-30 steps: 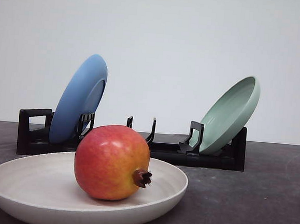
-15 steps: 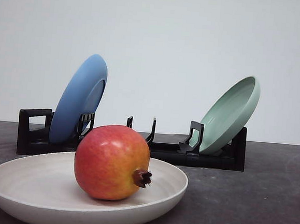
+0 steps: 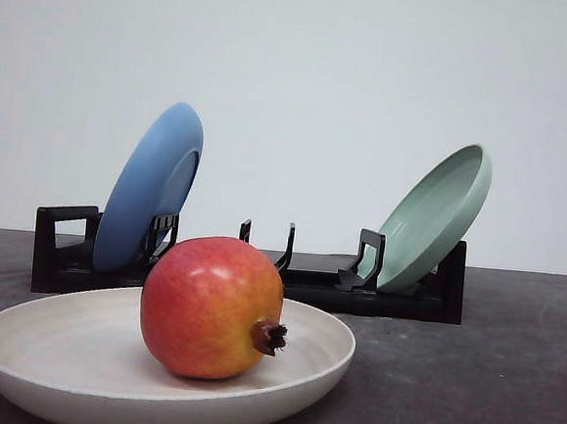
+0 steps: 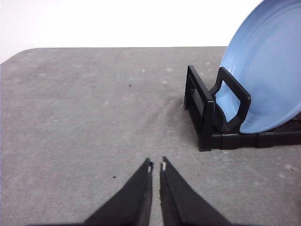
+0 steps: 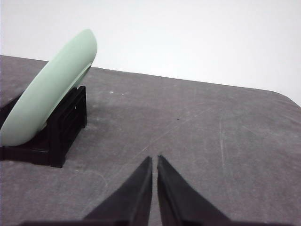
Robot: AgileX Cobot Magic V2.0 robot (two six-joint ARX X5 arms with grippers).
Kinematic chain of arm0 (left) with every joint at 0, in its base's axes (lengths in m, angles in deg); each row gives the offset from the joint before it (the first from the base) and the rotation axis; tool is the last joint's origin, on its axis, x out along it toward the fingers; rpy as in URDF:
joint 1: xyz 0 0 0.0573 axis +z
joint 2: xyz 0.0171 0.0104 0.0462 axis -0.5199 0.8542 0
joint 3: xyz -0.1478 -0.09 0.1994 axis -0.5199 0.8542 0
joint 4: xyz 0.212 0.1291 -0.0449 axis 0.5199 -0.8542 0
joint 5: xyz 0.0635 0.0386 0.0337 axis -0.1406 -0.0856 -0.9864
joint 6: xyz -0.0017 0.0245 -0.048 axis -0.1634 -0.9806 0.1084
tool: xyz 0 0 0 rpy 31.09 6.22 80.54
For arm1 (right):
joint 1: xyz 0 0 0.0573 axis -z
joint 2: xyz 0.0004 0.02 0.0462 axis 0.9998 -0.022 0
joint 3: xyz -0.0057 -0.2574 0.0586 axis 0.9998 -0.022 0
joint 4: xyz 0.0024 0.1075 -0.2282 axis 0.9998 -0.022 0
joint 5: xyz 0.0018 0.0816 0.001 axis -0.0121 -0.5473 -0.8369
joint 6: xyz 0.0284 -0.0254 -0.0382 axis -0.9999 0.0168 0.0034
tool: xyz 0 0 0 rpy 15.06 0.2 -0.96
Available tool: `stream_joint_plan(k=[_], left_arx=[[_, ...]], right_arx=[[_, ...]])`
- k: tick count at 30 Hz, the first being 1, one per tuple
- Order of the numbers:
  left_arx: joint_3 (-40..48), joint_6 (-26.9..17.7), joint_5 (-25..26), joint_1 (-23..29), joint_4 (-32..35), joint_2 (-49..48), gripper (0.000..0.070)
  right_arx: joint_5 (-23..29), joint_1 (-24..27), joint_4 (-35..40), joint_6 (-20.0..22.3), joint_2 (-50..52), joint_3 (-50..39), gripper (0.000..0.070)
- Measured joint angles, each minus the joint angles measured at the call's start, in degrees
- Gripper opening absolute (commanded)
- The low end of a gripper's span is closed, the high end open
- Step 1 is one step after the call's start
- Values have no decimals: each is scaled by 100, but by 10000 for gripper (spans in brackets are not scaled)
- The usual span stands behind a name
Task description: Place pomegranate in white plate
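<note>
Pomegranate (image 3: 211, 307) is seated inside the white plate (image 3: 47, 346), toward its middle, crown tipped sideways; the raised rim likely stops any rolling, so the placing is judged done. Left gripper (image 4: 156, 165) and right gripper (image 5: 154, 159) are closed on nothing, held over bare grey table (image 3: 467, 374). Blue plate (image 3: 151, 187) and green plate (image 3: 432, 216) are leaned in a black rack (image 3: 317, 285) against a plain white wall.

Staged lab or test bench, not a lived-in kitchen. Bare dark grey tabletop (image 3: 487, 366), scuffed and dusty, against a plain white backdrop (image 3: 324, 68). At 12 o'clock a black dish rack (image 3: 307, 283) holds just a blue plate (image 3: 148, 192) and a pale green plate (image 3: 435, 219), both leaning.
</note>
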Motion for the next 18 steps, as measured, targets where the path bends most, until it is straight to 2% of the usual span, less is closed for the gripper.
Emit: stream_joint_plan(k=[18], left_arx=[[0, 0, 0, 0, -1, 0, 6]], right_arx=[[0, 0, 0, 0, 0, 2, 16]])
